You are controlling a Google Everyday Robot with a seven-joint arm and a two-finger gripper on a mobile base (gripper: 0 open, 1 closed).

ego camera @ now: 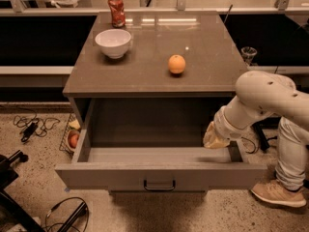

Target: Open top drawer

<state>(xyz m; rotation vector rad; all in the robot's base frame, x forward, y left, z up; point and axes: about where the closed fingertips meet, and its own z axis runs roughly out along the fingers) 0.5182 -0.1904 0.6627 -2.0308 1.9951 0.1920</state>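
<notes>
The top drawer (159, 176) is pulled far out from the grey-brown cabinet, showing a deep plain box with nothing visible in it. A small black bar handle (159, 185) sits at the centre of its front. My gripper (215, 138) is at the end of the white arm that comes in from the right. It hangs inside the drawer, by the right wall near the front. Its pale wrist end and yellowish fingers show from here.
On the cabinet top (203, 57) stand a white bowl (114, 42), a red can (116, 11) and an orange (176, 64). A person's leg and shoe (276, 193) are at the right. Cables (29, 127) and a wire basket (71, 134) lie on the floor to the left.
</notes>
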